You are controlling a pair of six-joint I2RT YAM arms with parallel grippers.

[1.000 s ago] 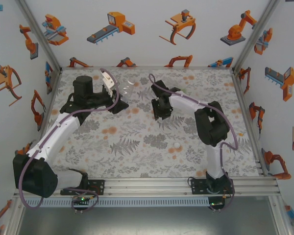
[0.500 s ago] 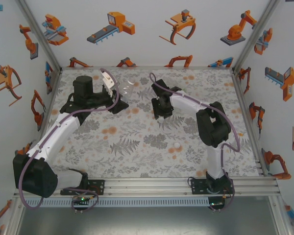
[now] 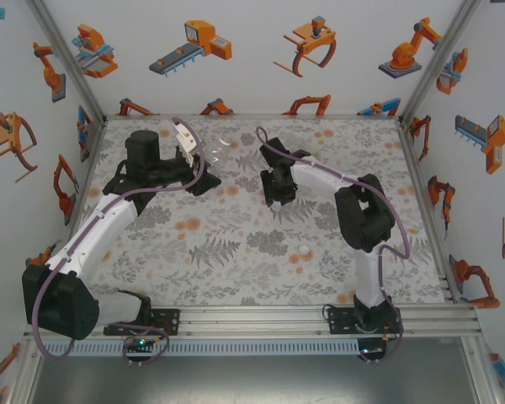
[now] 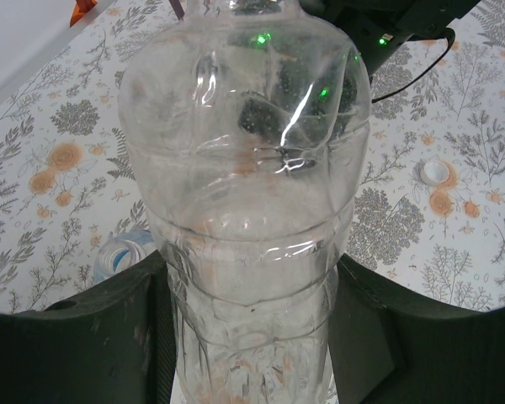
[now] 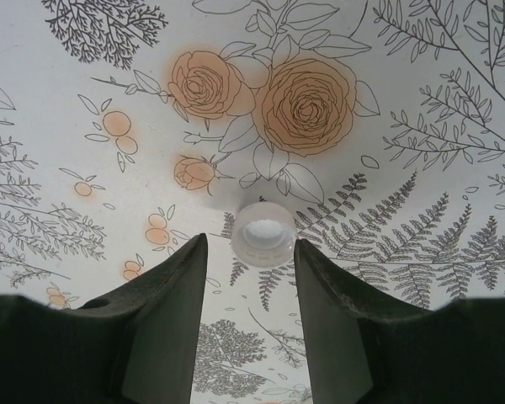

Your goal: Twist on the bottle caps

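The clear bottle (image 4: 244,210) stands upright between the dark fingers (image 4: 93,337) of my left gripper (image 4: 248,337), which is shut on its lower body. From above, that bottle (image 3: 218,151) is held over the far left of the table by the left gripper (image 3: 202,162). My right gripper (image 5: 250,246) is open and low over the cloth. A white cap (image 5: 263,229) lies open side up just ahead of its fingertips, touching neither. In the top view the right gripper (image 3: 278,188) points down at mid-table. Another white cap (image 3: 304,251) (image 4: 435,172) lies loose on the cloth.
A blue and white see-through object (image 4: 122,252) lies on the cloth by the left finger, partly hidden. The flowered tablecloth (image 3: 236,252) is bare across the near half but for a white cap. Walls with robot stickers close in the back and both sides.
The right gripper has shifted very slightly over the cloth. The left arm and its bottle have stayed still.
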